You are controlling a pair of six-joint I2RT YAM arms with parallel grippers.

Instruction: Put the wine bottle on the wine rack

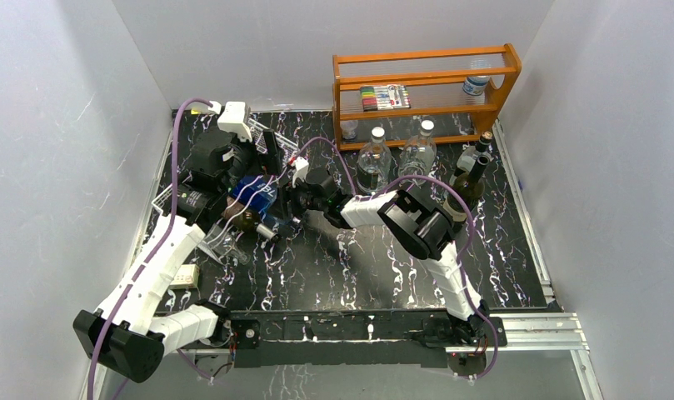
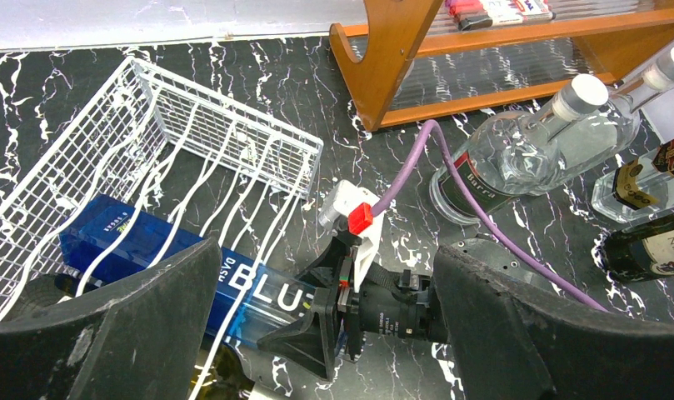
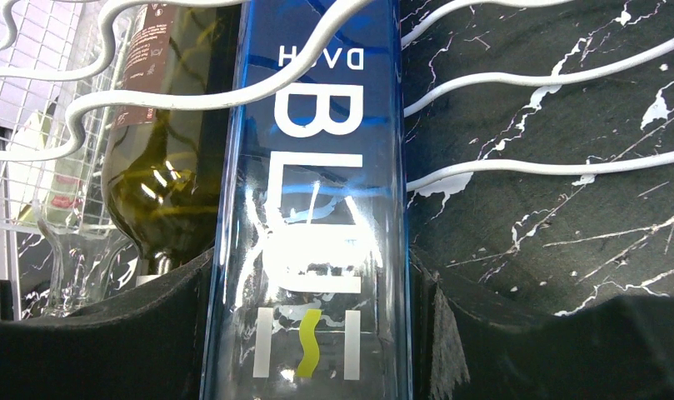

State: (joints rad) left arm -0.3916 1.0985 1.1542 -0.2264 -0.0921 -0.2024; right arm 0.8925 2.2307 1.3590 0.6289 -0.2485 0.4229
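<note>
Reaching leftward, right end effector [image 3: 312, 283] clamps blue bottle [image 3: 317, 167] within wine rack [image 2: 225, 133]; left end effector [image 2: 327, 254] gapes empty.

Blue wine bottle [image 3: 317, 208], on its side, under wavy wires – white wire rack [image 2: 233, 133]

Orange shelf [image 1: 425, 57]; two clear bottles [image 1: 373, 162] before it.

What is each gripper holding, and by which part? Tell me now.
The right gripper clamps the blue bottle across its lettered body, as it lies in the white wire rack. The left gripper is open and holds nothing.
</note>
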